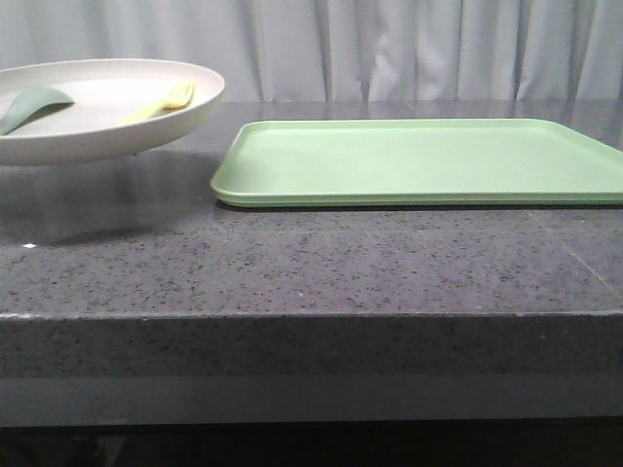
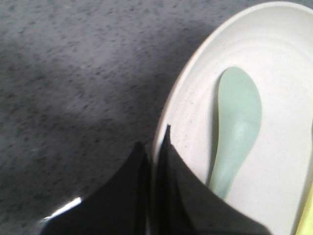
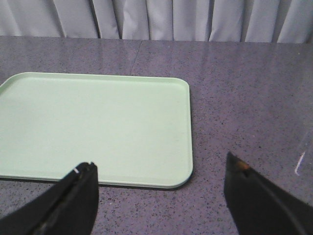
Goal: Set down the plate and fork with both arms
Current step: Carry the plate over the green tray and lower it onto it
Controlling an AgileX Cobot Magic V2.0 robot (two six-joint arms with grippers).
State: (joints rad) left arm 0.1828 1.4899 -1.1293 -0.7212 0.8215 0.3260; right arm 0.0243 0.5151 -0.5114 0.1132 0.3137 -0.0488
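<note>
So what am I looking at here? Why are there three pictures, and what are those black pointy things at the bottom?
It is a robot with two arms, and each picture comes from a different camera. The front view looks forward over a dark speckled table. On it lies a flat green tray. At the left is a big cream plate, lifted a little above the table, with a yellow fork and a grey-green spoon inside.

The other two cameras sit on the robot's wrists. The black pointy things are its fingers, like pincers. The left gripper is pinching the plate's rim, so that arm is holding the plate up. The right gripper is wide open, holding nothing, and hangs near the tray's corner.
</note>
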